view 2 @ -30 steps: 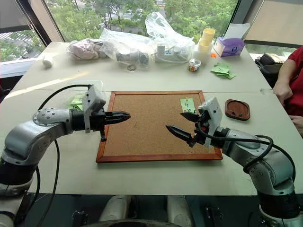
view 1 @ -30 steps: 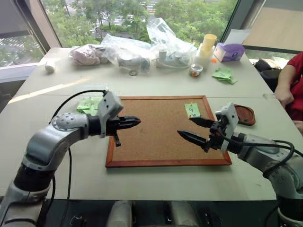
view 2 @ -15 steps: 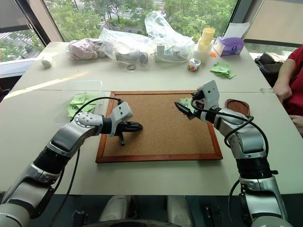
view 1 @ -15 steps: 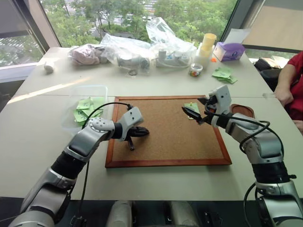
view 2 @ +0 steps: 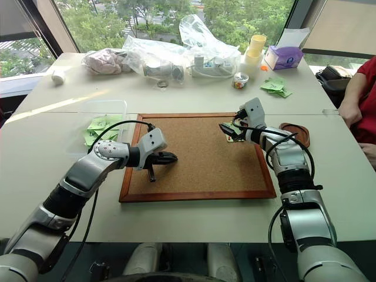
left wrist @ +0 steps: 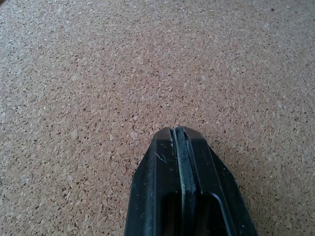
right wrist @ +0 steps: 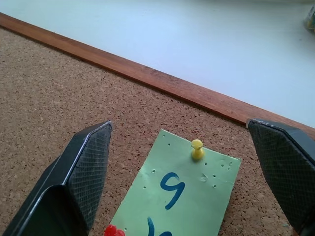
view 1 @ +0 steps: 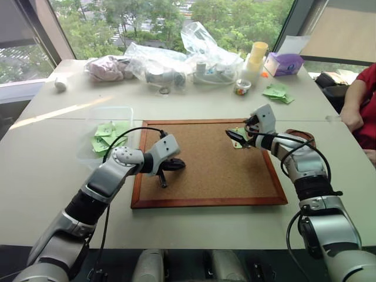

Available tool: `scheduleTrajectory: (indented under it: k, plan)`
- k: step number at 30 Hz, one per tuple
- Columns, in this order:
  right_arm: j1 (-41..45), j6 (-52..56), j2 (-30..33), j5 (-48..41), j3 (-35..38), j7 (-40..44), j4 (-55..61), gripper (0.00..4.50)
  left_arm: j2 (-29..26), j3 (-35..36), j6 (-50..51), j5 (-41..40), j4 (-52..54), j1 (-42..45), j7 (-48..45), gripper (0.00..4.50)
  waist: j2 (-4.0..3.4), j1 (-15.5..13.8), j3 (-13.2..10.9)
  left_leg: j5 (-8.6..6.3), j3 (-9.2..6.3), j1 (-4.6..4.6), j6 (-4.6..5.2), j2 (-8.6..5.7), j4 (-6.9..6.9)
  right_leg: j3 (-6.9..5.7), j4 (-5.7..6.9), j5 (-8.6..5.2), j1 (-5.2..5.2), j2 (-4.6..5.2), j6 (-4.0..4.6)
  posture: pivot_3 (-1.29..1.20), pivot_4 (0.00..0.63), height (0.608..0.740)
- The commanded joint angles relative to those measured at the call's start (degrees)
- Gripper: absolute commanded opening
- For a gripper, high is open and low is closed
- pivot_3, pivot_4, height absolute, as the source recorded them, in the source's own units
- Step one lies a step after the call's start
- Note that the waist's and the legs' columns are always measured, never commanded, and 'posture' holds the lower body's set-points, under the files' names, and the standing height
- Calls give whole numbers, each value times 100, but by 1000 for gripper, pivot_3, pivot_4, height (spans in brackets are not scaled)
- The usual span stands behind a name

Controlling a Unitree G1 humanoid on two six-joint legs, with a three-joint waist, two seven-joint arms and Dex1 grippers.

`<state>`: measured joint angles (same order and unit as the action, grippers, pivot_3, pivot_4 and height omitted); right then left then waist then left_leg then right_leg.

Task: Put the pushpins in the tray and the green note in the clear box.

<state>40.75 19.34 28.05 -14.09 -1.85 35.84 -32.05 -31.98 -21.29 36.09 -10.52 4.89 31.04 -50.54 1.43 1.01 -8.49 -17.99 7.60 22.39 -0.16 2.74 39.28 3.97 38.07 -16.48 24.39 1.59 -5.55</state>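
Green note [right wrist: 182,196] flat on cork board [right wrist: 59,98], yellow pushpin [right wrist: 197,147] upright

There are two pushpins: one yellow pushpin [right wrist: 197,147] and one red pushpin [right wrist: 113,230]. I count one pinned green note [right wrist: 177,194], one cork board [view 1: 205,161], one tray [view 2: 295,133], one clear box [view 1: 108,132], two grippers.

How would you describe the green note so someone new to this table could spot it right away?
Find the wood-framed cork board in the middle of the table; the green note lies on its far right corner, in front of the right gripper. Unlike the loose green slips elsewhere, it is pinned by a yellow pushpin and bears a handwritten 9.
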Motion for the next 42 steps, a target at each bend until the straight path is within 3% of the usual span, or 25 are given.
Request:
scheduleTrajectory:
  k: [1, 2, 8, 23, 26, 34, 42]
  plan:
    - [271, -195, -47, 102, 146, 86, -316, 3948, 38, -143, 130, 107, 23, -181, -14, 0, 0, 1, 0, 0, 0, 0, 0, 0, 0, 0, 1, 0, 0, 0, 0, 0, 150, 738]
    - [305, -222, -62, 131, 131, 122, -404, 3635, 44, -140, 132, 113, 28, -191, -10, 0, 0, 3, 0, 0, 0, 0, 0, 0, 0, 0, 1, 0, 0, 1, 0, 0, 150, 738]
    - [469, -405, -163, 202, 204, 194, -774, 713, 66, -132, 146, 147, 47, -238, -1, 0, -5, 14, 3, 1, 1, -2, -1, 1, 0, 0, 2, 0, 0, 1, 0, 0, 150, 738]
    - [447, -684, -217, 299, 426, 151, -915, 713, 78, -211, 154, 254, 7, -296, -46, 0, -16, 16, 9, 1, 3, -3, -2, 1, -1, 0, 3, 0, -1, 2, 0, 0, 150, 738]
    - [399, -641, -243, 267, 410, 279, -872, 22, 81, -212, 140, 255, 8, -300, -55, 0, -16, 16, 10, 1, 3, -3, -2, 1, -1, 0, 3, 0, -1, 2, 0, 0, 150, 738]
    - [373, -618, -263, 285, 455, 251, -805, 22, 114, -212, 130, 270, -3, -303, -59, 0, -19, 17, 11, 1, 3, -5, -2, 1, -1, 0, 3, 0, -2, 1, 0, 0, 150, 738]
    - [381, -1152, -289, 44, 983, -54, -663, 22, 156, -229, 401, 238, 46, -364, -43, 0, -23, 12, 9, 1, 4, -4, -2, 0, -1, 1, 3, 0, -2, 4, -1, 0, 150, 738]
